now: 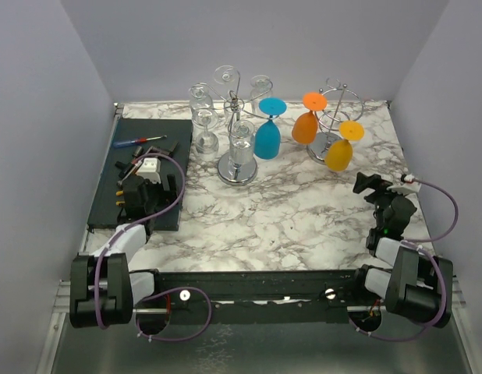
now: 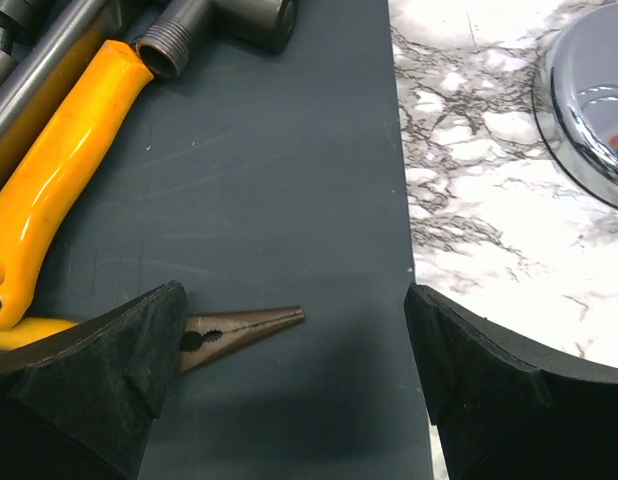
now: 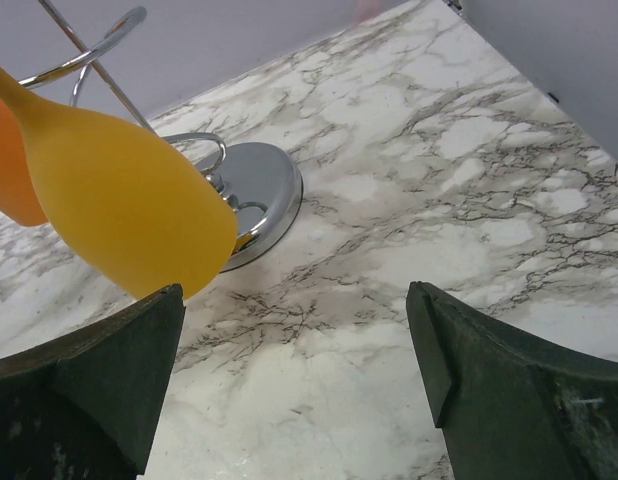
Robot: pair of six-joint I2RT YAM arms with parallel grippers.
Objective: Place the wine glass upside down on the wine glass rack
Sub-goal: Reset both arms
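Two chrome wine glass racks stand at the back of the marble table. The left rack [image 1: 236,167] carries several clear glasses and a blue wine glass [image 1: 267,134] hanging upside down. On the right rack [image 1: 331,118] an orange glass [image 1: 305,125] and a yellow glass [image 1: 339,153] hang upside down. My left gripper [image 1: 143,173] is open over the dark mat [image 1: 139,148], holding nothing. My right gripper [image 1: 371,184] is open and holds nothing, just right of and nearer than the yellow glass [image 3: 129,210]. The right rack's base [image 3: 259,195] shows behind that glass.
The dark mat [image 2: 279,180] holds yellow-handled needle-nose pliers [image 2: 239,328], a red-and-blue screwdriver [image 1: 138,141] and metal tools. The left rack's chrome base [image 2: 589,110] sits just off the mat's right edge. Grey walls close in the sides and back.
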